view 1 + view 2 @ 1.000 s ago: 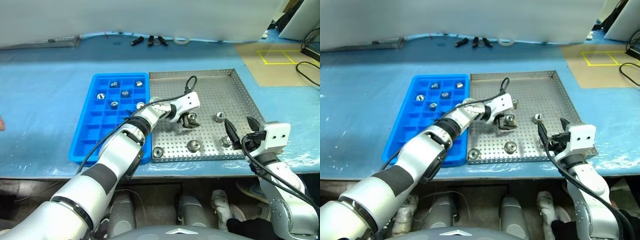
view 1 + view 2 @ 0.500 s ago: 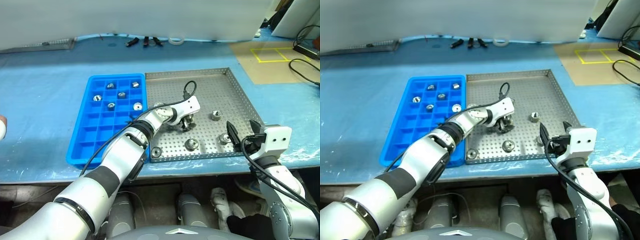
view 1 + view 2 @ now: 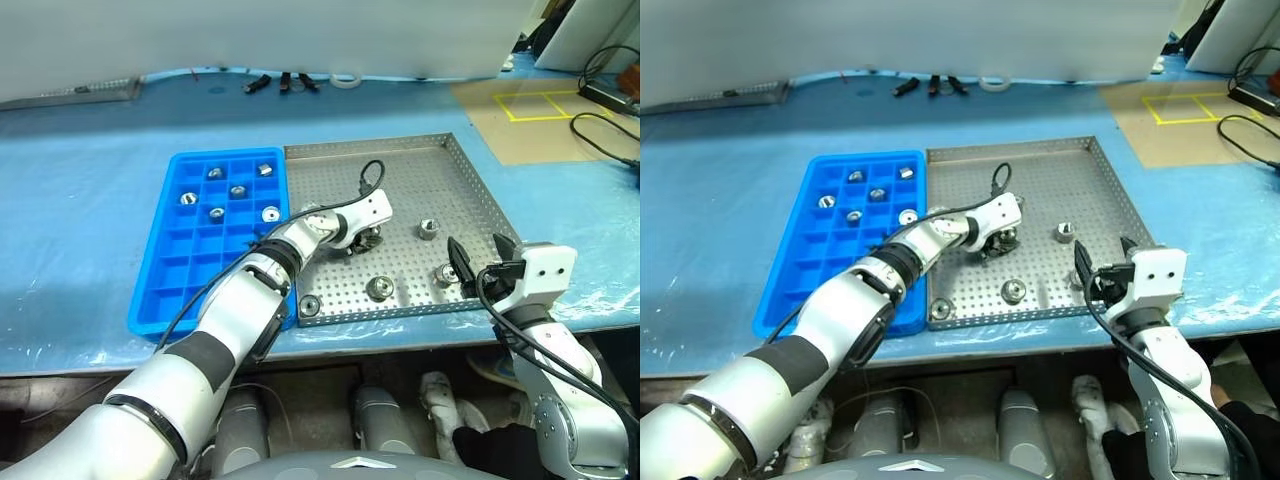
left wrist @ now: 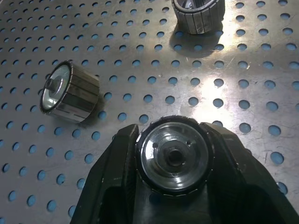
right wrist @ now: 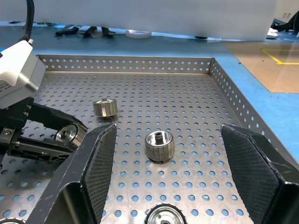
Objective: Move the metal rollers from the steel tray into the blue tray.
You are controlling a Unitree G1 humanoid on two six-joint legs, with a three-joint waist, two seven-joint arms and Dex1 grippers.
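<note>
**Six rollers moved, six left, one of them in the left gripper's grasp**

The blue tray holds six metal rollers in its far compartments, each in its own cell; the nearer cells are bare. In the steel tray six rollers can be made out, so by this count the job looks about half done.

The left gripper reaches across to the middle of the steel tray. In its wrist view the two black fingers press against either side of a roller, with no gap showing, its open face turned toward the camera. Whether the roller has left the perforated floor cannot be told; it appears to sit on or just above it. Just beyond these fingers lies a second roller on its side, and farther out a third.

Of the rest, one roller lies to the right of the left gripper, another nearer the front rim, and a corner roller sits at the front edge beside the blue tray.

The right gripper hovers at the steel tray's front right edge, fingers spread wide and holding nothing; a roller stands between and beyond them, untouched.
</note>
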